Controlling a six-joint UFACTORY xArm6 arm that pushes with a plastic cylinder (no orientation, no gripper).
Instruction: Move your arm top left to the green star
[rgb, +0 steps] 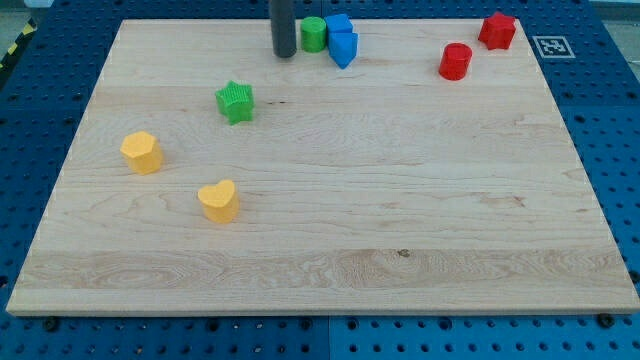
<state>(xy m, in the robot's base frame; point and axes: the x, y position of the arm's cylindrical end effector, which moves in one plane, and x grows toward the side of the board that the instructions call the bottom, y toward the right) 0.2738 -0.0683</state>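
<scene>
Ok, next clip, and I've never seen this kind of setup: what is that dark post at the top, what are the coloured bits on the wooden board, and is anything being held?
There is one picture, from a single camera looking down at a light wooden board on a blue perforated table. The dark post is the robot's tool: a straight rod that only pushes things. My tip rests near the view's top edge, just left of a green cylinder block, which sits against two blue blocks whose shapes I cannot make out.

A green star block lies below and left of my tip, apart from it. Further down-left are a yellow hexagon-like block and a yellow heart block. At the view's top right sit a red cylinder block and a red block of unclear shape.

Nothing is held.
</scene>
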